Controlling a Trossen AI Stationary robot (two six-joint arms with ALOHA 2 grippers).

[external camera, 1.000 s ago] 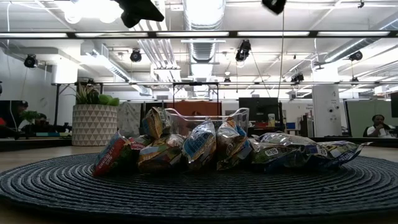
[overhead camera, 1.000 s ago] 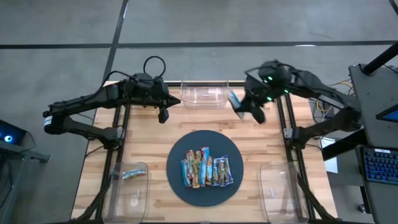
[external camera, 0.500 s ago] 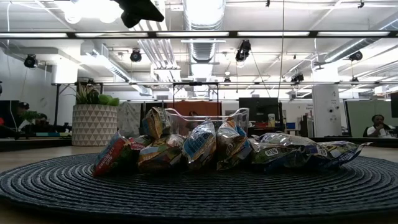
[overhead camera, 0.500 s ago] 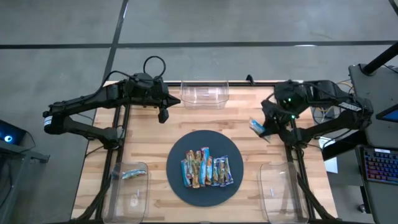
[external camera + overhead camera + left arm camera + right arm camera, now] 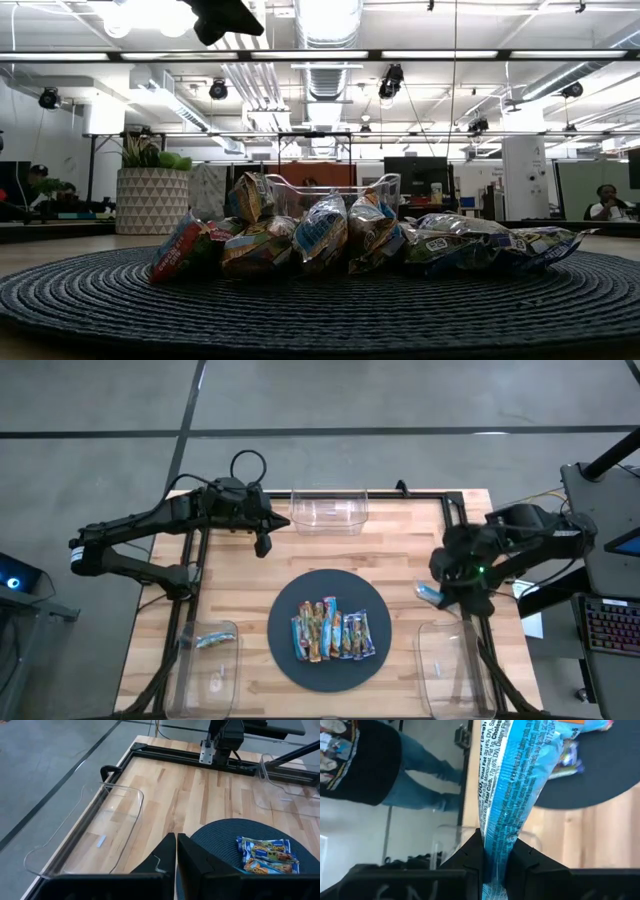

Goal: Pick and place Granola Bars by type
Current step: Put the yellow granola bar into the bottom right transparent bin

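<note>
Several granola bars (image 5: 332,630) lie side by side on the dark round mat (image 5: 290,600); the low view shows them in a row (image 5: 330,240). One more bar (image 5: 212,641) lies in the near left clear bin (image 5: 190,670). My right gripper (image 5: 443,590) is shut on a bright blue bar (image 5: 515,780) above the wood, just beyond the far end of the near right bin (image 5: 455,670). My left gripper (image 5: 264,546) hangs shut and bare near the far middle bin (image 5: 328,512). My right gripper pinches one end of the blue bar (image 5: 496,837) between its two fingers (image 5: 525,857), which press on the wrapper's flat faces. The bar sticks out lengthwise past the fingertips and is lifted clear of the table. In the high view its free end (image 5: 427,592) points toward the mat.
Black rails (image 5: 455,530) run along the table's sides and far edge. A person in a dark shirt and jeans (image 5: 380,765) stands beyond the table in the right wrist view. Bare wood (image 5: 400,550) lies between the mat and the far bin.
My right gripper has carried the blue bar from beside the far middle bin toward the table's right and near edges, turning and tipping further down on the way. It now stands by the near right bin. The bar stays in the shut fingers.
</note>
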